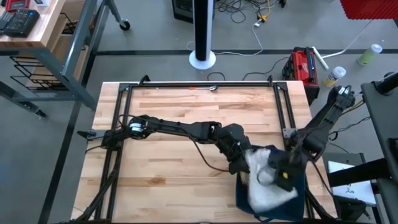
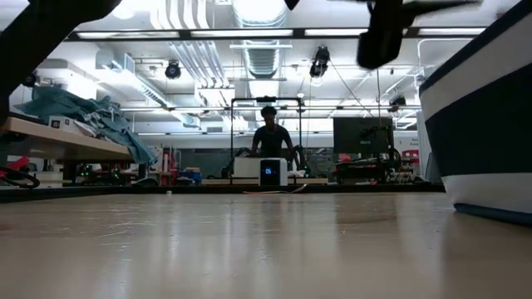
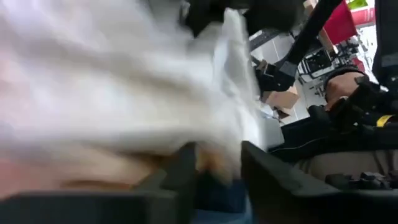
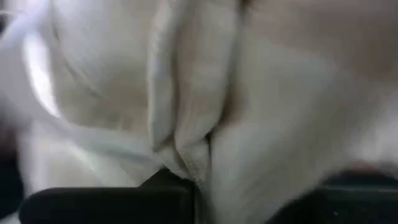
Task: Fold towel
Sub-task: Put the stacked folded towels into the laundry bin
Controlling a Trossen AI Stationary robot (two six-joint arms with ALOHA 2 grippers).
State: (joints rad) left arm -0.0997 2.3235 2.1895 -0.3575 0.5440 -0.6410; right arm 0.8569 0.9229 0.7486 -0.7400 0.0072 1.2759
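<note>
White towel (image 1: 267, 186) bunches over the dark blue basket; right gripper (image 1: 281, 177) pinches a fold, left gripper (image 1: 244, 163) alongside, fingers' state unclear.

Both dark arms converge at the table's (image 1: 161, 168) near right corner. White towel (image 1: 267, 186) bunched over a dark blue basket (image 1: 298, 199) there. Left gripper (image 1: 239, 163) at the towel's left edge; right gripper (image 1: 283, 177) on top of it, fabric gathered beneath.
</note>
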